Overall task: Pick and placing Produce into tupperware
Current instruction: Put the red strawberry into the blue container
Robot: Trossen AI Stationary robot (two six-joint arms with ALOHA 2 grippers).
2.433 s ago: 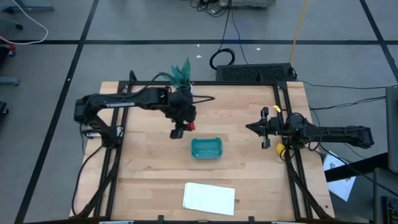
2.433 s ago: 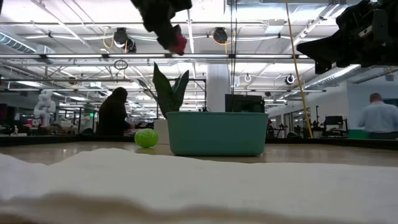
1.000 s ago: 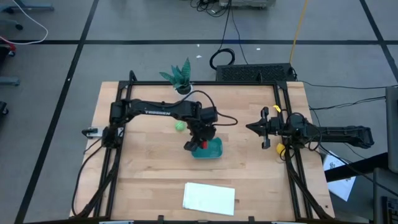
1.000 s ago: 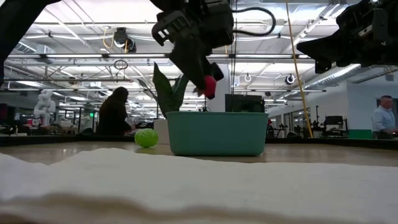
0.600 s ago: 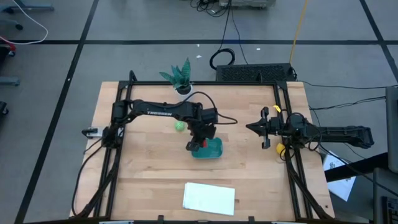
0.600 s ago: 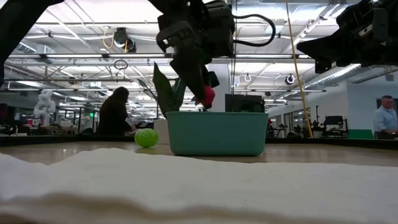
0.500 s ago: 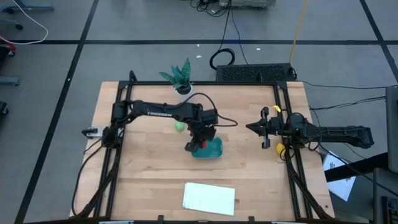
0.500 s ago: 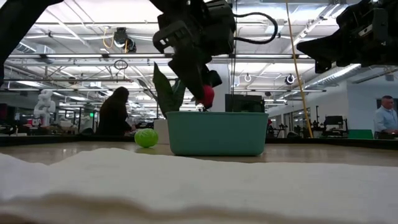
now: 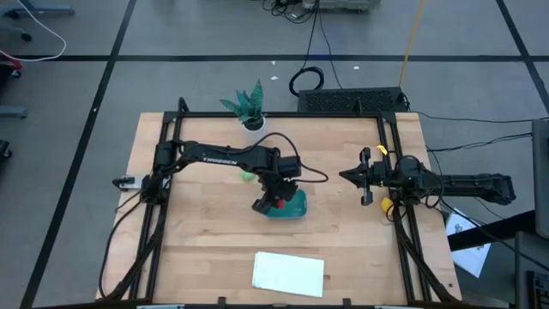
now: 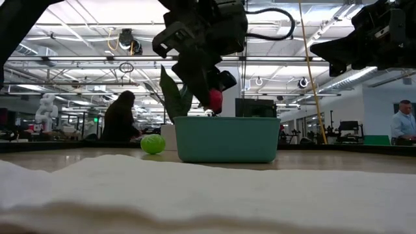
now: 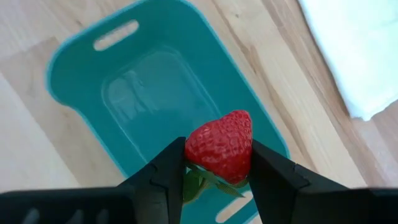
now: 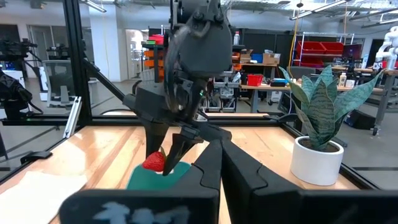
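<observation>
Clamped on the strawberry (image 11: 219, 146), the left gripper (image 11: 217, 163) pinches the red fruit by its flanks, with the leafy cap tucked down between the fingers — a hold that leaves the body of the fruit clear to drop away once the fingers part. It hangs over the teal tupperware (image 11: 124, 93), and the left wrist view shows the bare floor of the container straight beneath the fruit, so nothing has been placed inside it yet. From table height the strawberry sits just above the tupperware's near rim, not below it. The hold looks meant for a short release into the container, not a toss.

On the high view the green ball (image 9: 247, 175) lies on the wood just beside the left arm, near the container but apart from it. A yellow piece (image 9: 387, 206) shows at the table's right edge under the right arm; it may be the lemon-like one, though it is too small to tell. The right gripper (image 12: 208, 152) waits at that side with its fingers pressed together, holding nothing.
</observation>
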